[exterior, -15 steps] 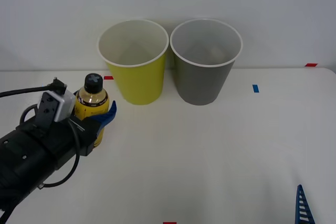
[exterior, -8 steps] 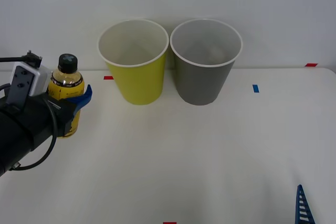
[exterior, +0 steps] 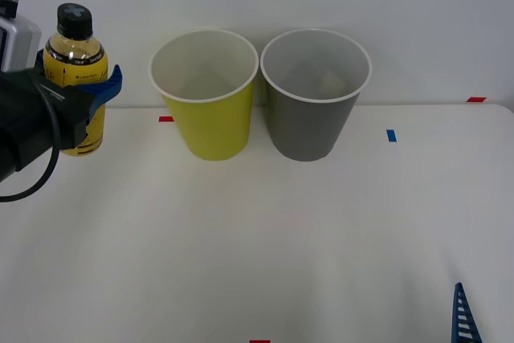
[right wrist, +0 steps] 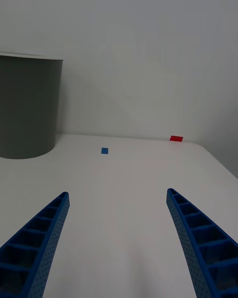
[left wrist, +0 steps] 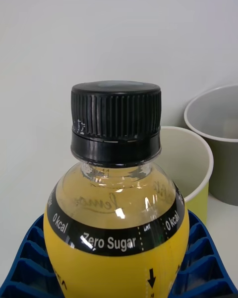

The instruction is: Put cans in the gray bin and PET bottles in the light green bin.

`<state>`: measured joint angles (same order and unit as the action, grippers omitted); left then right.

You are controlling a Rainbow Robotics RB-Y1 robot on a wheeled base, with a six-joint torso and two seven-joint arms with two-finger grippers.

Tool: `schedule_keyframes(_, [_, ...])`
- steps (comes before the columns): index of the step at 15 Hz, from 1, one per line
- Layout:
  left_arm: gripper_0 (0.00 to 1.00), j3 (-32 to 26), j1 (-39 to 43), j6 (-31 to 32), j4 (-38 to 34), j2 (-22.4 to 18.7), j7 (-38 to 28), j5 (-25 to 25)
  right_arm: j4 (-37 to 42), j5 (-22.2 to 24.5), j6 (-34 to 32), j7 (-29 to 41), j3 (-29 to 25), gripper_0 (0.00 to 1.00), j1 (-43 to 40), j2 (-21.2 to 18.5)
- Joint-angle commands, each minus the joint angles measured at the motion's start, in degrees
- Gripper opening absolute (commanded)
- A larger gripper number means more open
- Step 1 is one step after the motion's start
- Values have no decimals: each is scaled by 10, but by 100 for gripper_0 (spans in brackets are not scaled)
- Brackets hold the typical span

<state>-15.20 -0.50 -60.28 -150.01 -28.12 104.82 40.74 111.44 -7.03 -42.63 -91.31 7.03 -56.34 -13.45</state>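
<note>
On the white table [exterior: 265, 247] stood the green bin [exterior: 205, 94] touching the gray bin [exterior: 313, 98], left gripper [exterior: 96, 90] up at far left pinched the bottle [exterior: 76, 78] upright, clear of the table, right gripper [right wrist: 116, 238] spread low at near right.

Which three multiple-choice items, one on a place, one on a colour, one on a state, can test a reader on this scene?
1. Where is the bottle?
A. in the gray bin
B. held to the left of the green bin
C. lying on the table

2. What colour is the bottle's cap?
A. black
B. white
C. red

3. How is the right gripper?
A. shut on a can
B. shut on nothing
C. open

Answers: 1 B, the left gripper holds it beside the green bin. 2 A, the cap is black. 3 C, its fingers stand apart.
</note>
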Motion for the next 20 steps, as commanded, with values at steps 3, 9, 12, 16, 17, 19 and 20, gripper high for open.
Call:
schedule_keyframes(3, [0,17,-130,-41,29,-9,-27,-14,0,0,0,0,0,64,0,0])
schedule_keyframes(9, [0,132,-281,-40,135,-51,-152,-96,0,0,0,0,0,65,0,0])
schedule_keyframes(12, [0,191,-335,-1,198,-63,-229,-131,0,0,0,0,0,64,0,0])
schedule_keyframes(16, [0,248,-383,105,314,-67,-247,-151,0,0,0,0,0,64,0,0])
schedule_keyframes(17, [0,259,-390,133,338,-66,-246,-152,0,0,0,0,0,65,0,0])
schedule_keyframes(19, [0,279,-410,159,376,-60,-249,-152,0,0,0,0,0,65,0,0])
schedule_keyframes(20, [0,287,-418,179,397,-58,-249,-152,0,0,0,0,0,65,0,0])
